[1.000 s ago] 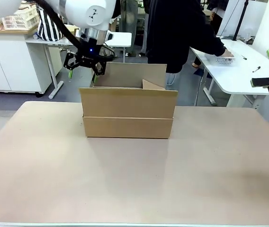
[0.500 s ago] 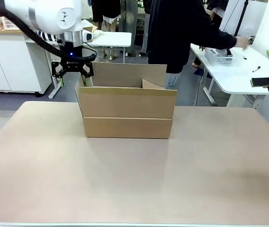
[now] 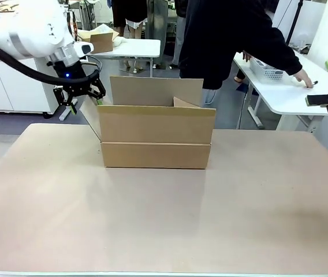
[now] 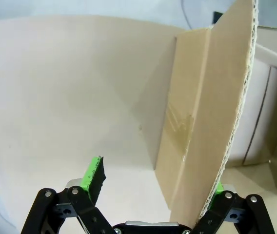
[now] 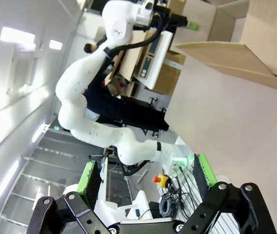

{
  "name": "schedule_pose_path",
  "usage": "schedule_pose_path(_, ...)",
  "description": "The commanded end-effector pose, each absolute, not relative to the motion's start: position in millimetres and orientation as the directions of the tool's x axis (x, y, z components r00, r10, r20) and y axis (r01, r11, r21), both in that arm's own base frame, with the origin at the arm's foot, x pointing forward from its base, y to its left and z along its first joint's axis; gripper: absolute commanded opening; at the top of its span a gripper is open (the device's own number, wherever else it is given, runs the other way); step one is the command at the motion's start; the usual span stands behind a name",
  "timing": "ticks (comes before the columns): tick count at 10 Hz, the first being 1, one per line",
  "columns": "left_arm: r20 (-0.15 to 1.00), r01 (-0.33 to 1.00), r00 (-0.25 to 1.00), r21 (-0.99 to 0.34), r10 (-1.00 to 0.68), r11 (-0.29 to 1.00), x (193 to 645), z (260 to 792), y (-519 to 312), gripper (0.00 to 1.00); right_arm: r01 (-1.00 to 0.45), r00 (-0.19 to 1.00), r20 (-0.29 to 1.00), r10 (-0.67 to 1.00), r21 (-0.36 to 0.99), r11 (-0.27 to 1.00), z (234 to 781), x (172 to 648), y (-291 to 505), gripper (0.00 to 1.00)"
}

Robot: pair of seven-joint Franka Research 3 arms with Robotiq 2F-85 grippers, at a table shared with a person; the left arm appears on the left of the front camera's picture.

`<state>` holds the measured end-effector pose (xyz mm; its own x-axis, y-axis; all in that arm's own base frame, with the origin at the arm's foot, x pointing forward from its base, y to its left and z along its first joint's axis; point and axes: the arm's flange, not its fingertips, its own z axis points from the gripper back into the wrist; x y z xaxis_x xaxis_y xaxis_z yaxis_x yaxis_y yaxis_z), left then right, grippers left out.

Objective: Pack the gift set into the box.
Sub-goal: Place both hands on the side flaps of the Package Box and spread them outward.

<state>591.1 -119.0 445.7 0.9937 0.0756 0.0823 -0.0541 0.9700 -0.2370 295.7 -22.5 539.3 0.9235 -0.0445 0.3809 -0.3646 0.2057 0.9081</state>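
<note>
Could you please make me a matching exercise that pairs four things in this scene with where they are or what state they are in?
Things:
1. left hand
2. right hand
3. box
4. person

Places or states:
A. reaching over the white side table
B. open, off to the right of the brown table
C. open, at the box's left flap
D. on the middle of the brown table, flaps up

Pairs: 1-C, 2-B, 3-D, 4-A

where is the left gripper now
Front view, picture left: the black, green-padded left gripper hangs open astride the left side flap of the large brown cardboard box.
</note>
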Motion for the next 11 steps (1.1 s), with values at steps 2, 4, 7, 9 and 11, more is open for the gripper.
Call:
schedule_pose_path(2,0.064,0.003,0.998,-0.355,0.021,0.935,581.7,431.4,-94.9,1.0,-0.391,0.912,0.406,-0.051,0.901,0.186,541.0,299.4,-20.9,1.0)
schedule_pose_path(4,0.071,-0.027,0.996,-0.308,0.051,0.951,590.6,436.7,-102.8,1.0,-0.391,0.912,0.406,-0.051,0.901,0.186,541.0,299.4,-20.9,1.0)
schedule_pose_path(7,0.071,-0.027,0.996,-0.308,0.051,0.951,590.6,436.7,-102.8,1.0,-0.391,0.912,0.406,-0.051,0.901,0.186,541.0,299.4,-20.9,1.0)
schedule_pose_path(9,0.071,-0.027,0.996,-0.308,0.051,0.951,590.6,436.7,-102.8,1.0,-0.365,0.923,0.381,-0.045,0.908,0.206,539.3,295.7,-22.8,1.0)
schedule_pose_path(11,0.071,-0.027,0.996,-0.308,0.051,0.951,590.6,436.7,-102.8,1.0,-0.412,0.855,0.514,-0.074,0.757,0.508,610.1,352.1,58.0,1.0)
